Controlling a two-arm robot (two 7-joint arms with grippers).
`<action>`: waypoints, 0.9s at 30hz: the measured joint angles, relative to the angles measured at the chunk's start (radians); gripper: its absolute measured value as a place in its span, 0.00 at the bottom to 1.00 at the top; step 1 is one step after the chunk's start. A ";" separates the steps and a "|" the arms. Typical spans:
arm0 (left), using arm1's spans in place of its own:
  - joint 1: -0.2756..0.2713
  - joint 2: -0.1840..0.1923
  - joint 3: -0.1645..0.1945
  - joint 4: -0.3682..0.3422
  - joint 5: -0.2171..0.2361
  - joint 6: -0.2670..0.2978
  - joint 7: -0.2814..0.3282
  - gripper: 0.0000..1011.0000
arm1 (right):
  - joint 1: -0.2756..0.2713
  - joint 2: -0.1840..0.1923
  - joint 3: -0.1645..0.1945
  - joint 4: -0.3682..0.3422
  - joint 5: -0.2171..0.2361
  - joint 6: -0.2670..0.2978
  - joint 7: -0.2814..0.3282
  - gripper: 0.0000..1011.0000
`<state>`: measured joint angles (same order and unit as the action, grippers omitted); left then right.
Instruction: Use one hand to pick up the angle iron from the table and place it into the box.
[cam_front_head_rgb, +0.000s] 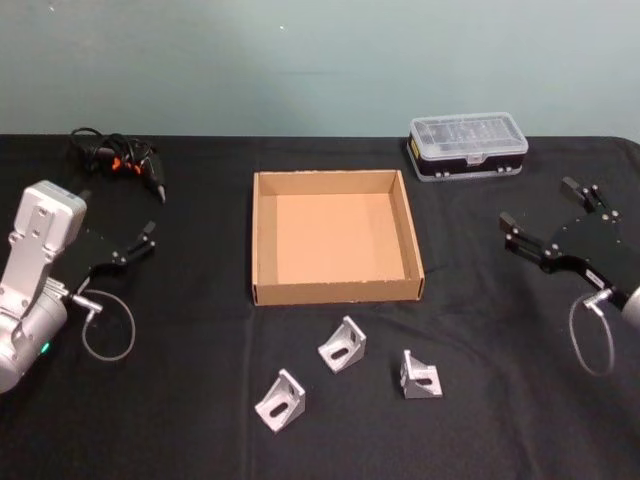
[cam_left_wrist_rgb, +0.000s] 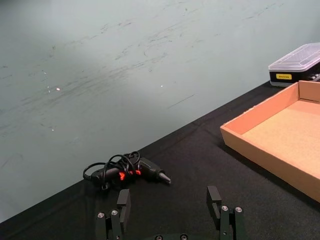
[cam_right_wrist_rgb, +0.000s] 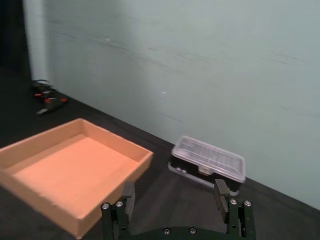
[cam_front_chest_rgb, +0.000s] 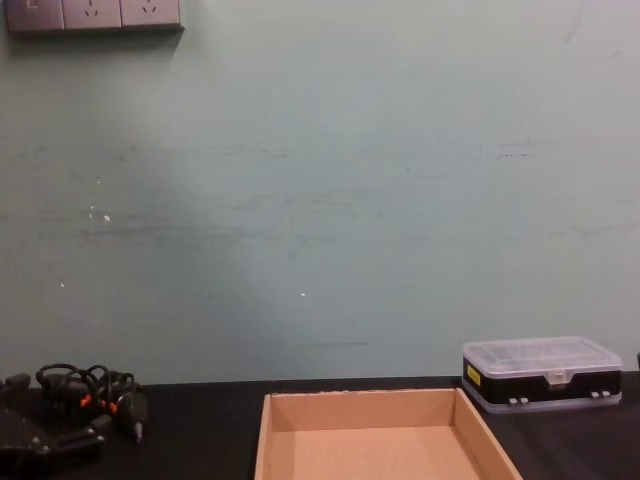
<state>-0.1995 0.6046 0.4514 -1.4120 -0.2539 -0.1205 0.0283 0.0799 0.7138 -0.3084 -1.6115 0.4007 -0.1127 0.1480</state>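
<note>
Three silver angle irons lie on the black table (cam_front_head_rgb: 180, 420) in front of the box: one in the middle (cam_front_head_rgb: 343, 345), one nearer and to the left (cam_front_head_rgb: 281, 401), one to the right (cam_front_head_rgb: 420, 375). The brown cardboard box (cam_front_head_rgb: 335, 290) (cam_left_wrist_rgb: 265, 157) (cam_right_wrist_rgb: 45, 200) (cam_front_chest_rgb: 360, 398) is empty. My left gripper (cam_front_head_rgb: 125, 225) (cam_left_wrist_rgb: 168, 192) hovers open at the left, well away from the irons. My right gripper (cam_front_head_rgb: 535, 200) (cam_right_wrist_rgb: 175, 186) hovers open at the right, beyond the box's right wall. Neither holds anything.
A black plastic case with a clear lid (cam_front_head_rgb: 467, 145) (cam_left_wrist_rgb: 297, 62) (cam_right_wrist_rgb: 207, 160) (cam_front_chest_rgb: 540, 370) stands behind the box's far right corner. A black tool with a coiled cable and orange parts (cam_front_head_rgb: 120, 160) (cam_left_wrist_rgb: 130, 170) (cam_front_chest_rgb: 90, 395) lies at the far left. A pale wall rises behind the table.
</note>
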 joint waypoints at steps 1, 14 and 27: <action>0.000 0.000 0.000 0.000 0.000 0.000 0.000 0.99 | -0.004 0.009 0.004 -0.012 0.004 0.005 0.012 0.99; 0.000 0.000 0.000 0.000 0.000 0.000 0.000 0.99 | -0.005 0.161 0.004 -0.130 0.049 0.086 0.301 0.99; 0.000 0.000 0.000 0.000 0.000 0.000 0.000 0.99 | 0.105 0.231 -0.074 -0.130 0.044 0.146 0.613 0.99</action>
<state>-0.1995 0.6047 0.4514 -1.4120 -0.2539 -0.1205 0.0283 0.1847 0.9443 -0.3826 -1.7418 0.4444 0.0332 0.7609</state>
